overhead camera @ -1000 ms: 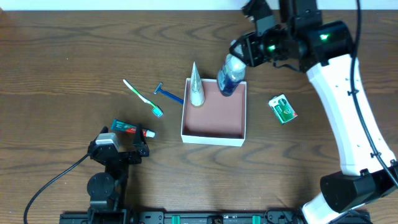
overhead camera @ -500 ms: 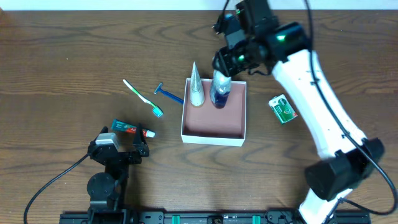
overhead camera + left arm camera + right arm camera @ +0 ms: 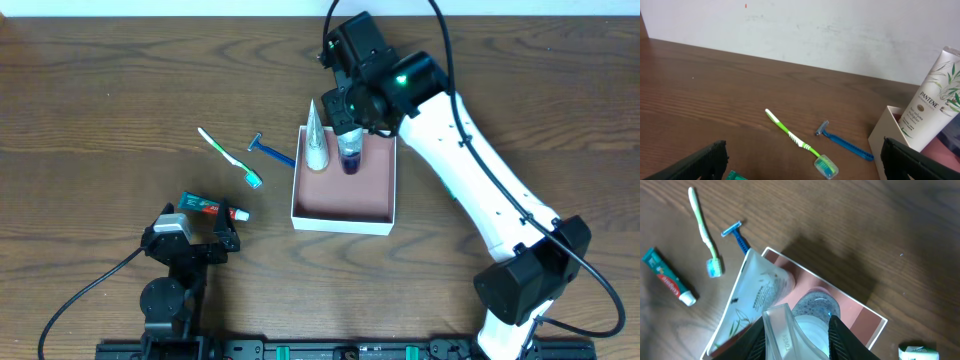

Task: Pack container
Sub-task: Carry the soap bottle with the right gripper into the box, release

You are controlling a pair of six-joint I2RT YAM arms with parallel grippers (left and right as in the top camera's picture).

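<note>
Roughly mid-counter sits the container [image 3: 343, 222], a shallow square box with thin white walls and a reddish-brown floor, on the dark wood-grain counter [image 3: 100, 90].

- Right claw [image 3: 349, 122]: over the box's far side, clamped on a clear plastic bottle of blue liquid [image 3: 349, 156]. The right wrist view shows the claw [image 3: 802, 337] with its black fingers [image 3: 780, 327] on either side of the bottle's top, and the bottle [image 3: 816, 309] upright below them. The bottle's base is over the container floor [image 3: 862, 322] near the far wall. Contact with the floor cannot be told.
- White squeeze tube with green leaf print [image 3: 316, 138]: inside the box at its far left corner, crimped end up, leaning. It is just beside the bottle. The left wrist view reads "PANTENE" on it [image 3: 932, 105], rising above the white wall [image 3: 884, 137]. It also shows in the right wrist view [image 3: 752, 297].
- Left claw [image 3: 190, 240]: near the counter's front edge, well apart from the box, its dark fingers [image 3: 705, 160] spread wide with nothing between them.
- Outside the box, to its left: a blue disposable razor [image 3: 270, 151] nearest, then a green-and-white toothbrush [image 3: 228, 157], neither touching the other. A small green-and-red toothpaste tube with a white cap [image 3: 211, 208] lies just ahead of the left claw.
</note>
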